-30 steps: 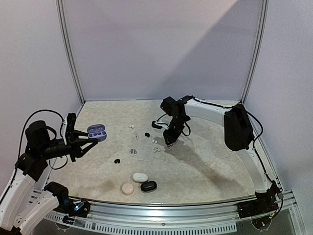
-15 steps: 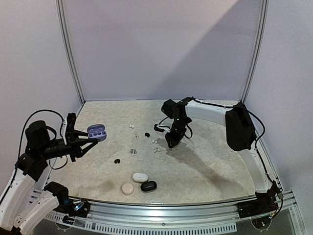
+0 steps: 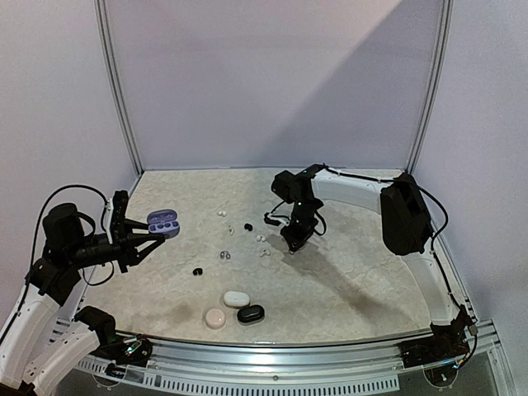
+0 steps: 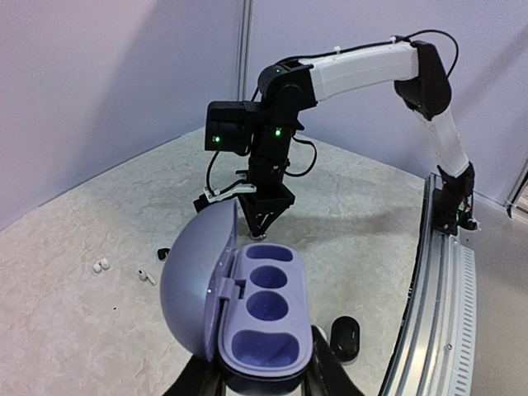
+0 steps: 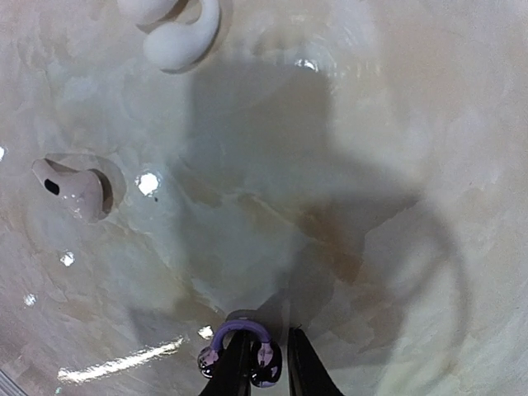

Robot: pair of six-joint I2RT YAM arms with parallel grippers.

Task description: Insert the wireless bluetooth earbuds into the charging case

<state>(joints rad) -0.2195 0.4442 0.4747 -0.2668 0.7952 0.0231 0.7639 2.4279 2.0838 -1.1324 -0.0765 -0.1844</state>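
Observation:
My left gripper is shut on an open purple charging case, held above the table's left side; in the left wrist view the case shows empty wells, lid up. My right gripper points down at the table centre. In the right wrist view its narrow jaws close around a small purple-and-black clip earbud resting on the table. Other earbuds lie left of it: white ones, a black one, another black one. Two white earbuds show close up.
Three closed cases sit near the front: white, pink, black. The black case also shows in the left wrist view. The metal front rail and side walls bound the table.
My right gripper has shifted slightly right and lower onto the table by the purple earbud. The left arm and case have not moved.

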